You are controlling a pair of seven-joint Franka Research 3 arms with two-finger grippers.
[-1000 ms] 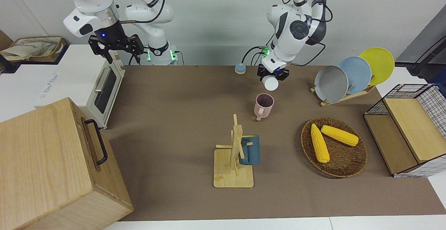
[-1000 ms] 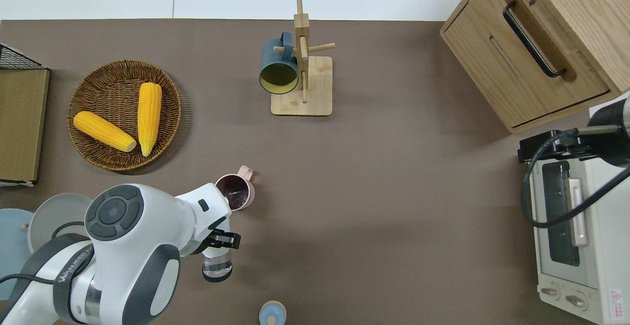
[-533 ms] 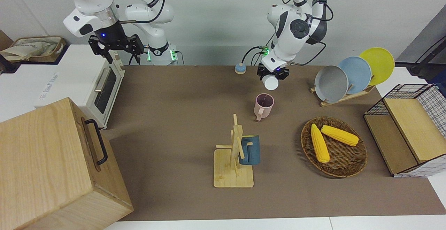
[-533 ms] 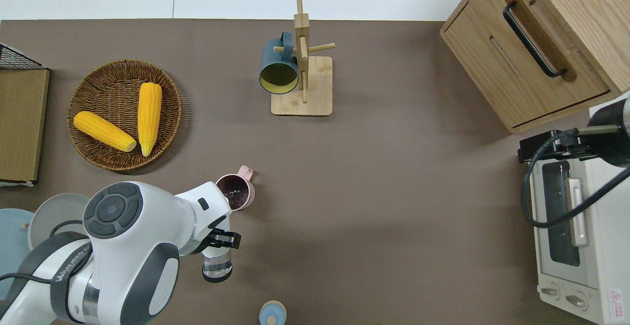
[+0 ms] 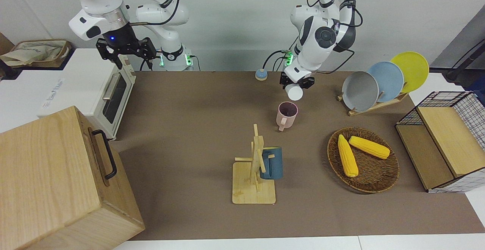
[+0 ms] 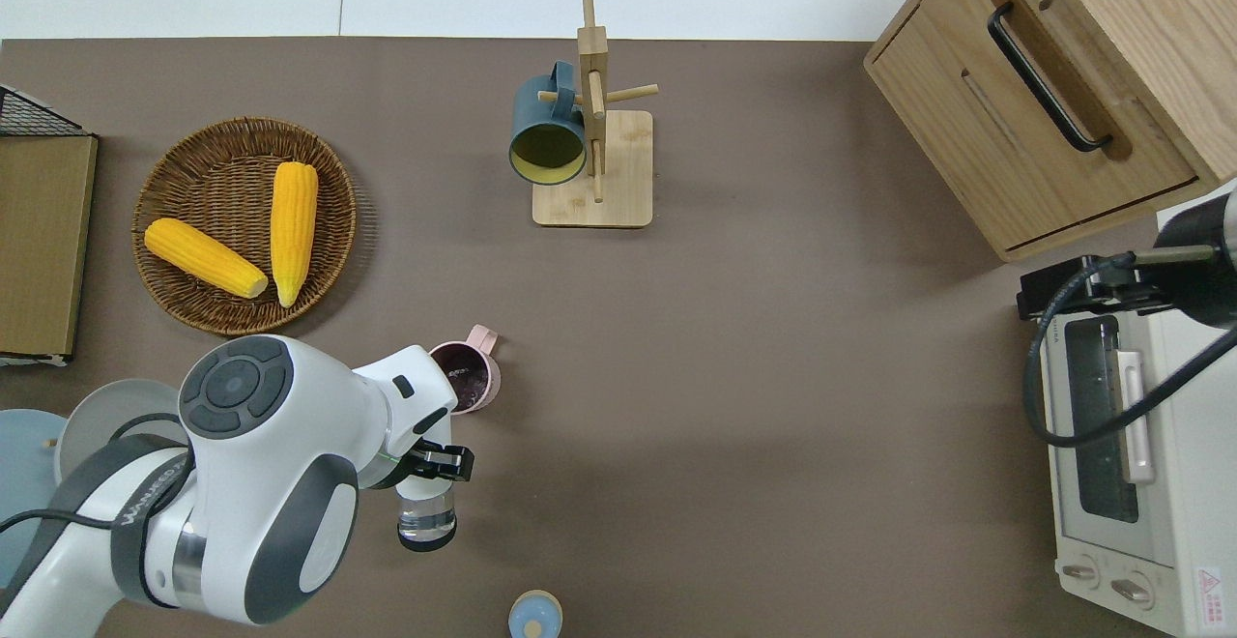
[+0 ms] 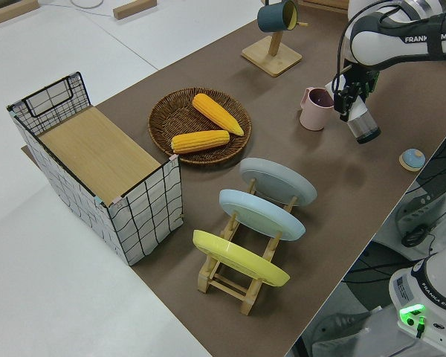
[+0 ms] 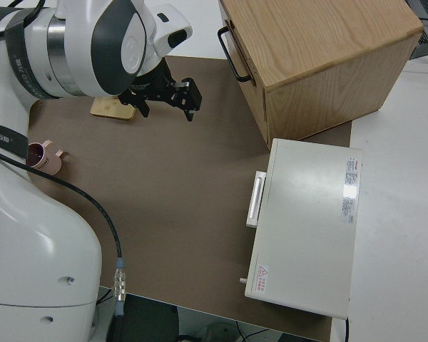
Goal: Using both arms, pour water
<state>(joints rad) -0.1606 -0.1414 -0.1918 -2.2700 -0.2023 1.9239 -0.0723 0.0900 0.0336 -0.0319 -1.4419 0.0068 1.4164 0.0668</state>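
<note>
My left gripper is shut on a white bottle with a clear section and a dark end. The bottle hangs tilted over the brown mat, between the pink mug and a small round blue object. The mug stands upright with its dark inside showing. The right arm is parked, its gripper open and holding nothing.
A wooden mug tree carries a dark blue mug. A wicker basket holds two corn cobs. A plate rack, a wire crate, a white toaster oven and a wooden box ring the mat.
The left arm's upper joints have shifted a little toward the pink mug; the bottle has hardly moved. The right arm has stayed still.
</note>
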